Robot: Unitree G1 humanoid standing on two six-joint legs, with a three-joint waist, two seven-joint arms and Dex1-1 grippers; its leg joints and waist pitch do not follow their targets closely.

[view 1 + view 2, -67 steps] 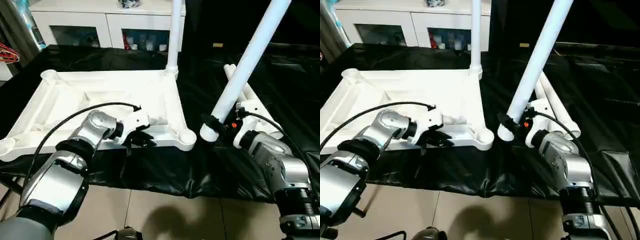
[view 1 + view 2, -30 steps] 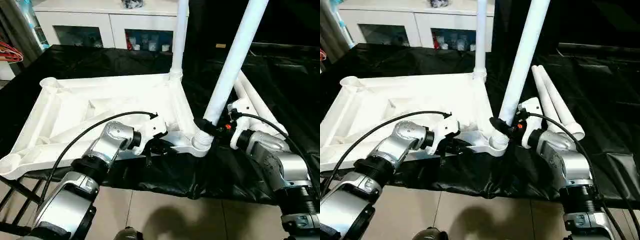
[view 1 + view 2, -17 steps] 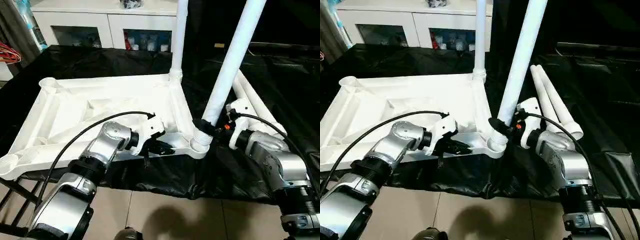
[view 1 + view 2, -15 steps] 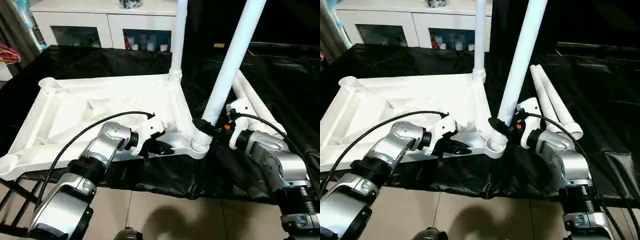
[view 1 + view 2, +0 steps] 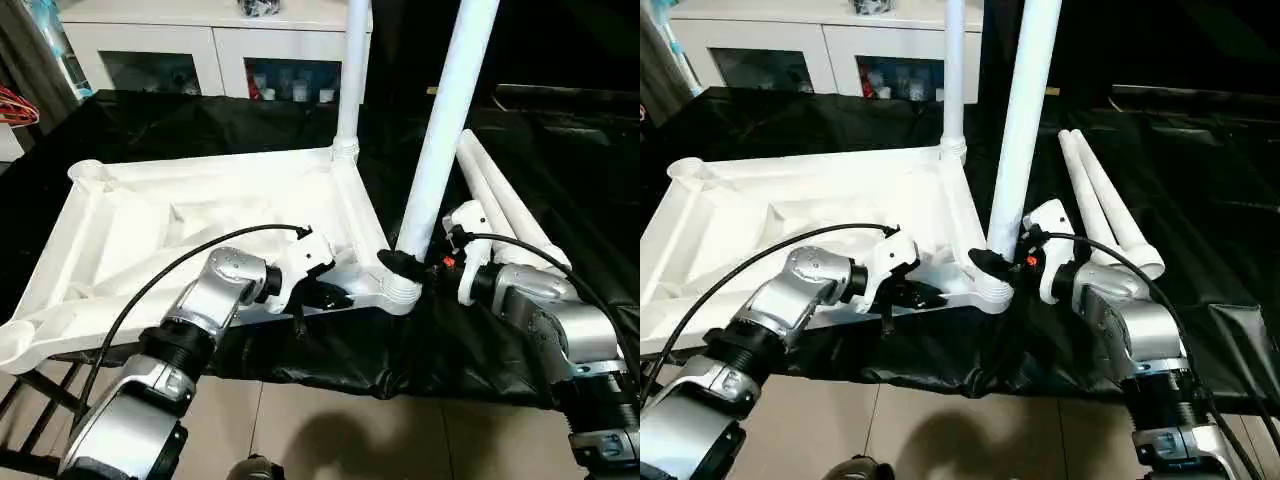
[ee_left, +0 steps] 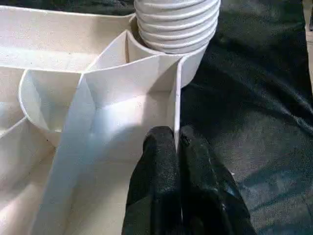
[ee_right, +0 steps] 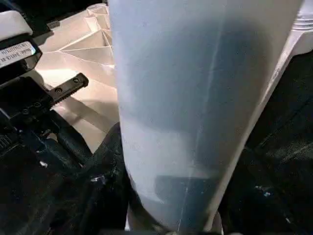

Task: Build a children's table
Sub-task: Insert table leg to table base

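In the left eye view the white table top (image 5: 190, 215) lies underside up on the black-sheeted table (image 5: 560, 140), and the right gripper (image 5: 400, 264) clamps the leg (image 5: 440, 130) standing at the near corner socket (image 5: 398, 292). In the left wrist view the left gripper (image 6: 177, 147) pinches the top's near rim wall beside that socket, fingers almost together. In the right wrist view the leg seems seated, though the joint is partly hidden.

A thick white leg (image 7: 195, 112) stands close before the camera, the right tool's (image 7: 171, 215) black fingers (image 7: 105, 191) clasping it on both sides. Beyond it lies the ribbed white top (image 7: 93, 54), with the left tool (image 7: 58, 90) reaching in beside it.
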